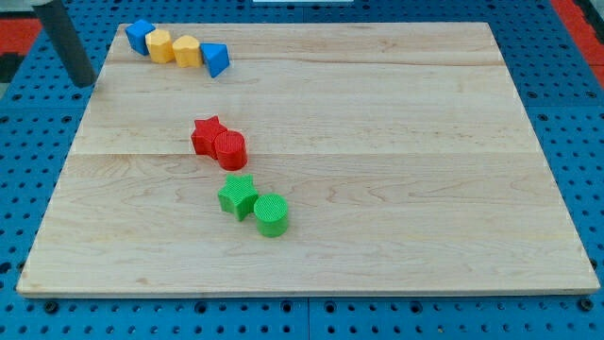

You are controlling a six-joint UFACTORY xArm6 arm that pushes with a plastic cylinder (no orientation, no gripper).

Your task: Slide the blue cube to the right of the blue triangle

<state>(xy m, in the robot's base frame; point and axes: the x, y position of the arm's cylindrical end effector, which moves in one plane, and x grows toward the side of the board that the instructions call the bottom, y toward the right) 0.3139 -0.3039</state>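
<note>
So the blue cube (pixel 139 36) sits just toward the view's right of my tip (pixel 85 83) and a bit higher up, at the left end of a touching row: cube, two yellow blocks (pixel 173 47), then the blue triangle (pixel 217 59). It needs to land right of that triangle, so I'd say basically nothing's done yet. No fingers here, just a plain dark rod touching nothing, moving off the board's left edge. Everything looks like ribbed printed plastic on a smooth pale wooden board (pixel 396 142). Further down and right of my tip: a red star (pixel 207 134) against a red cylinder (pixel 230 149), then a green star (pixel 237 195) touching a green cylinder (pixel 272 214).
</note>
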